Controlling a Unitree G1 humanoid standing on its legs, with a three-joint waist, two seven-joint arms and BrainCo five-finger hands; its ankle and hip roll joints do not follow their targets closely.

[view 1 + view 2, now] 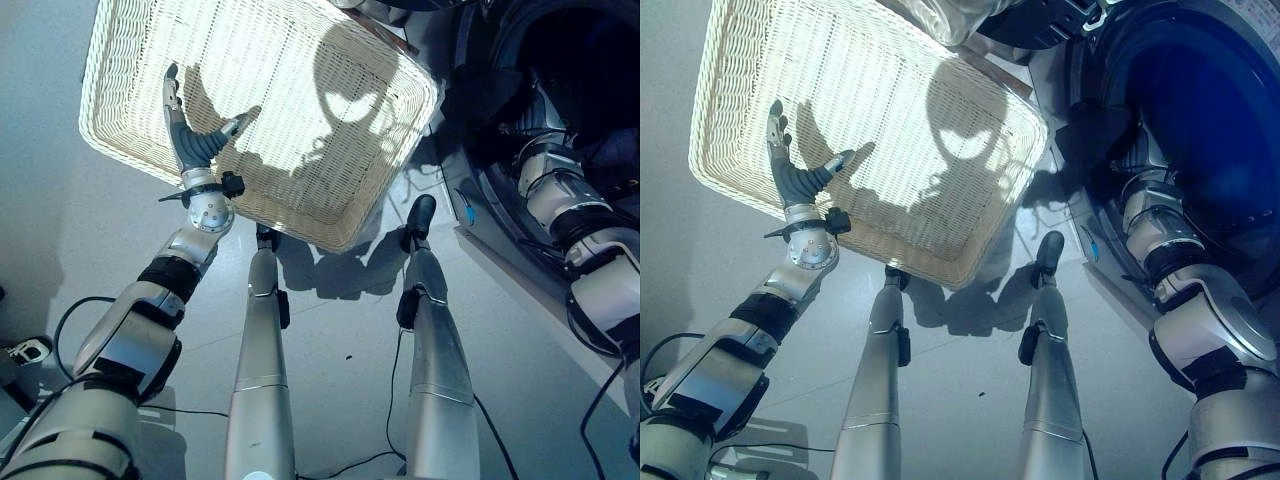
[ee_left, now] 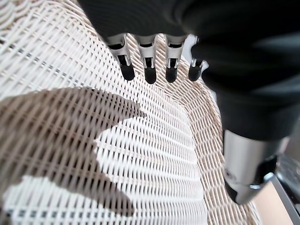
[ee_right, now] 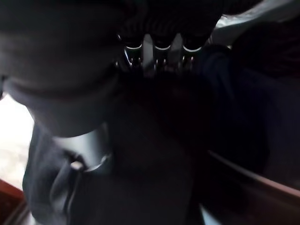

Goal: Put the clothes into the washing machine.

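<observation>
Pale grey floor (image 1: pixel 60 260) is spreading under everything, with the washing machine (image 1: pixel 1200 110) standing at the robot's right, its dark drum gaping open. Next in size, the white wicker basket (image 1: pixel 130 70) is sitting on the floor ahead, its woven bottom looking bare. Dark blue clothes (image 3: pixel 243 108) are lying inside the drum, bunched around the right hand (image 3: pixel 157 51), whose arm is reaching deep through the door opening; its fingers (image 3: pixel 159 58) are sinking into the cloth, so I cannot tell whether they are clenching or letting go. The left hand (image 1: pixel 190 140) is hovering over the basket, palm spread, fingers (image 2: pixel 150 70) straight and released, grasping nothing. Judging by this, the loading step is nearly done: the next move is calling for freeing the cloth and drawing the right arm back clear of the door rim
</observation>
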